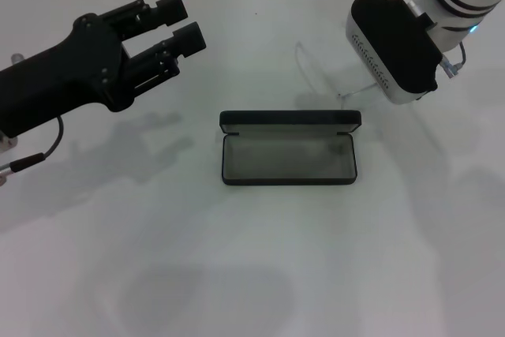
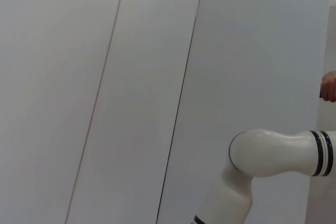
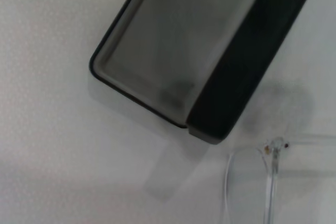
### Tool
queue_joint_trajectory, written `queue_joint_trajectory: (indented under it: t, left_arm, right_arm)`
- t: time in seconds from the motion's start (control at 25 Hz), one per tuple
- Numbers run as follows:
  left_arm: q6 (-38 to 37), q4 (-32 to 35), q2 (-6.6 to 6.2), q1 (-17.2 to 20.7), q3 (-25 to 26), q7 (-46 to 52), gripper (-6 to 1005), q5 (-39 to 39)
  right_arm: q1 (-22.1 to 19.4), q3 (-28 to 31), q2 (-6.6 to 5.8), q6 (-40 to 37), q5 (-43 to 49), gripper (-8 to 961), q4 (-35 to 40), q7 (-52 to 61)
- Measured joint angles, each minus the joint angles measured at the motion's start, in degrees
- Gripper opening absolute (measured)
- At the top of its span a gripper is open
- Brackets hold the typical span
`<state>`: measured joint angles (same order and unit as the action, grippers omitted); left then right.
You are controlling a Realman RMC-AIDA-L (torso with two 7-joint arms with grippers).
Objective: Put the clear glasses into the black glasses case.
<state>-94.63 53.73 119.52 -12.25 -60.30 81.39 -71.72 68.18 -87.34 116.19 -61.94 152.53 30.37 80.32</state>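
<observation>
Clear glasses point(image 1: 327, 76) lie on the bench just beneath the right tool point(image 1: 394, 49), apparently ungrasped, beyond the open black glasses case point(image 1: 288, 155); left tool point(image 1: 170, 33), fingers spread, hovers farther off.

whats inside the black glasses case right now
Only grey lining shows inside the open black glasses case; nothing hides its tray. The clear glasses lie on the table behind it, partly covered by the right gripper.

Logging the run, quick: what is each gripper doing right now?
Left gripper: open, empty, raised left of the case.
Right gripper: over the clear glasses.
</observation>
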Motion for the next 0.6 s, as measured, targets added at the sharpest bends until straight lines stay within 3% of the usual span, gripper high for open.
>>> queue_joint_trajectory:
  t: [0.24,0.6]
  left_arm:
    - [-1.04,-0.03,0.0,0.02,0.0,-0.01,502,0.0]
    - [-3.05,0.13,-0.09,-0.58,1.12,0.57,502,0.76]
  right_arm:
    - [-3.26,-0.85,-0.02,-1.2,0.61,70,4.81,3.39]
    - [-13.38,7.76,-0.42,-12.48,2.0,71,26.61,9.57]
